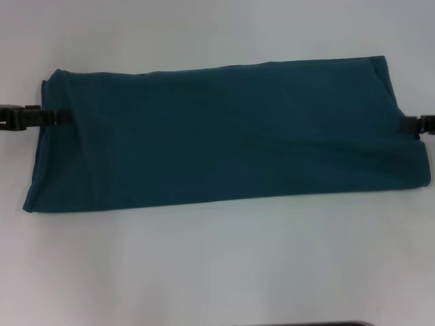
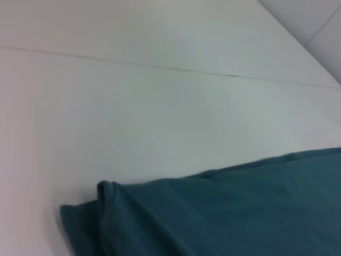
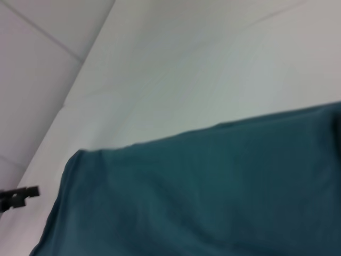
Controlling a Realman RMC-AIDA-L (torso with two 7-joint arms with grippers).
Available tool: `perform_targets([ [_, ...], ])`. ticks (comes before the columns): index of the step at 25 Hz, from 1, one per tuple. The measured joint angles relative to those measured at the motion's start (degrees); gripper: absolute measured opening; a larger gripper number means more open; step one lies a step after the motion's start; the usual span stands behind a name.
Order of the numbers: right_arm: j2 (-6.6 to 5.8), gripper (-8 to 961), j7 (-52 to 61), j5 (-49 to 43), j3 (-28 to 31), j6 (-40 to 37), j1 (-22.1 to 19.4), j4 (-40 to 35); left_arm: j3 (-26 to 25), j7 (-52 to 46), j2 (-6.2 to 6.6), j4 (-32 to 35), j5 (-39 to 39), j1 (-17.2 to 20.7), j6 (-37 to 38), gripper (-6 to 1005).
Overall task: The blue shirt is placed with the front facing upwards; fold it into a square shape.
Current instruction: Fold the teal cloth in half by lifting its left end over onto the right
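Left tool (image 1: pixel 60 117) sits at the left short edge of the shirt, right tool (image 1: pixel 408 125) at the opposite edge; whether either is clamped on cloth, cannot tell. Wide white counter (image 1: pixel 217 272) carries everything. Large dark teal-blue cotton shirt (image 1: pixel 224 136) lies across its middle, folded into a long band, plain side up, slightly tilted, corners a bit rumpled.

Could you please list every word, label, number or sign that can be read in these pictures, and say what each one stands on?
None: no text can be read in any view.
The dark teal-blue cotton shirt, folded into a long band on the white table, shows only plain cloth; no print or label is in view.
The left gripper and right gripper at its ends carry no visible markings.
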Motion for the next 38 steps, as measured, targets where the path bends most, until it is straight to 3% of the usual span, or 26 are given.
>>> perform_targets([
  [4,0.06,438,-0.4,0.0,-2.4,-2.2,0.8,-2.7,0.1,0.2,-0.19,0.6,0.0,0.0,-0.5,861],
  [15,0.52,196,-0.2,-0.1,-7.2,-10.9,1.2,-6.7,0.1,0.7,-0.48,1.2,0.0,-0.1,-0.9,859],
  [18,0.73,9,-0.1,-0.1,-8.0,-13.4,1.4,-7.4,0.0,0.8,-0.51,1.4,0.1,-0.1,-1.4,859],
  [29,0.93,3,0.2,0.0,-10.0,-17.4,1.8,-8.5,0.0,1.3,-0.49,2.2,0.1,-0.1,-2.1,860],
  [38,0.21,3,-3.9,6.2,-6.0,-10.5,1.2,-6.7,0.0,1.4,-0.64,2.2,0.1,-0.4,-2.3,859],
])
